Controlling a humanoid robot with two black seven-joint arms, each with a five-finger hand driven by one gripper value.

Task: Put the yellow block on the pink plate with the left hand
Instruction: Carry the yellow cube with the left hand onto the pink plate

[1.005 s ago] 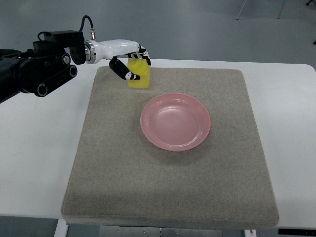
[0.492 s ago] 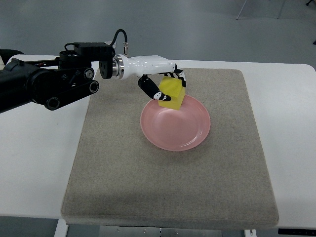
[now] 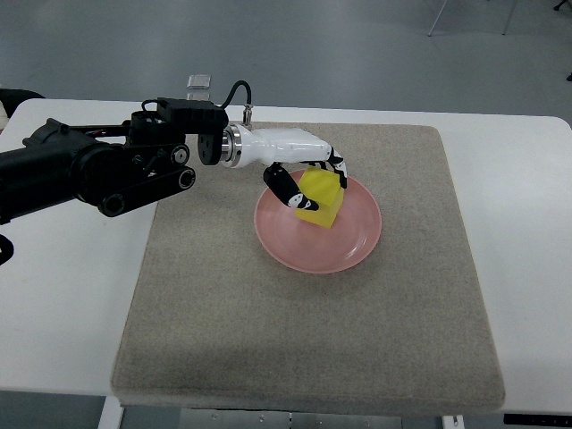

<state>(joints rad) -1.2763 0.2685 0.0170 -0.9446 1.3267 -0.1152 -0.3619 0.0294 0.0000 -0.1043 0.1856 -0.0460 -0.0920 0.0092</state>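
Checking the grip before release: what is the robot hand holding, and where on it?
The left robot hand holds the yellow block by opposite sides, thumb on its left face, over the pink plate.

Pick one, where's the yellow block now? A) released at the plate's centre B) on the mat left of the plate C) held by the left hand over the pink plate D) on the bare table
C: the left hand grips the yellow block above the pink plate.

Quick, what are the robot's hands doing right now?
Left robot hand: closed around the yellow block, holding it over the pink plate.
Right robot hand: not in the picture.
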